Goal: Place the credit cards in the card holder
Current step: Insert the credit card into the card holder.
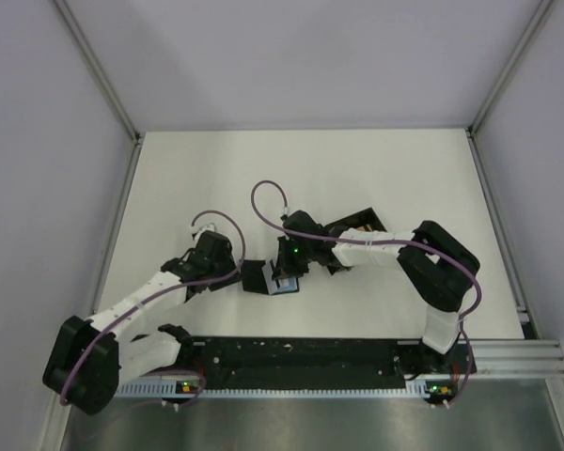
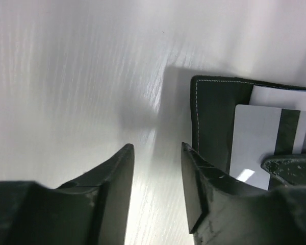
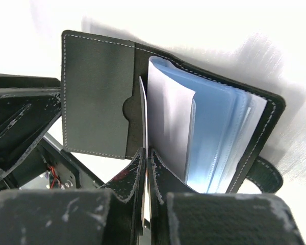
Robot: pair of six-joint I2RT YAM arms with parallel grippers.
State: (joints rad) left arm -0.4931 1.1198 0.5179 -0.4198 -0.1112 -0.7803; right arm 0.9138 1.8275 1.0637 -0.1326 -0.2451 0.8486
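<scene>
Your right gripper (image 3: 146, 153) pinches a credit card (image 3: 142, 109) edge-on at the open card holder (image 3: 97, 97); your left gripper (image 2: 157, 153) sits spread and empty right beside it.

Bright light — glare bleaches the table (image 2: 66, 61) in the wrist views, shadows soft, foreground blurred.

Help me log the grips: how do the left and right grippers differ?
The left gripper is open; the right gripper is shut. The left holds nothing, beside the holder; the right pinches a card on edge at the holder's pocket. Both are black and close to the open holder.
</scene>
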